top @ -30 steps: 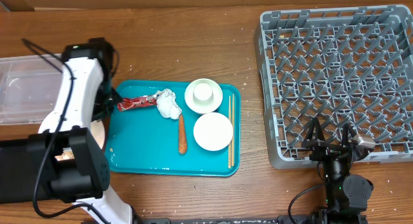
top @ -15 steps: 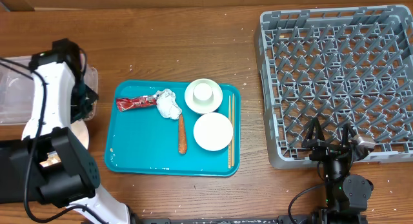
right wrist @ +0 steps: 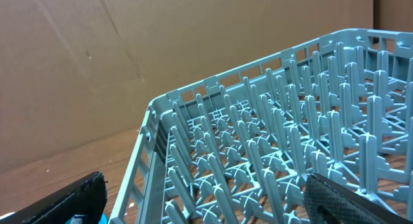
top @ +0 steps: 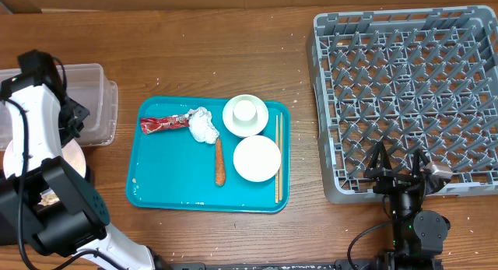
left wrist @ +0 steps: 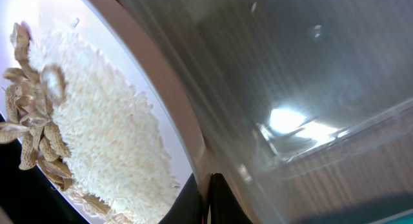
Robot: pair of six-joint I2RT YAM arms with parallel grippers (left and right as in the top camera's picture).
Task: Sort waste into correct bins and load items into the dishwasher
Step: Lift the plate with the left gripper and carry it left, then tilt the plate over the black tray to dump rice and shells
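This looks like a robot test room, not a real kitchen. A teal tray (top: 163, 184) sits on a bare wooden table (top: 233, 36), with a grey dish rack (top: 405, 91) to its right and a white robot arm (top: 35, 114) to its left. Brown cardboard (right wrist: 84, 62) makes a wall beyond the tray, and black wires (top: 359, 243) lie to the tray's right, nearer the front.

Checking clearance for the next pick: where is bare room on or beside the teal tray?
Free: the lower left of the teal tray, below the red wrapper and left of the sausage stick; the wood strip between it and the dish rack. Crowded: its upper right, with tissue, bowls, chopsticks.
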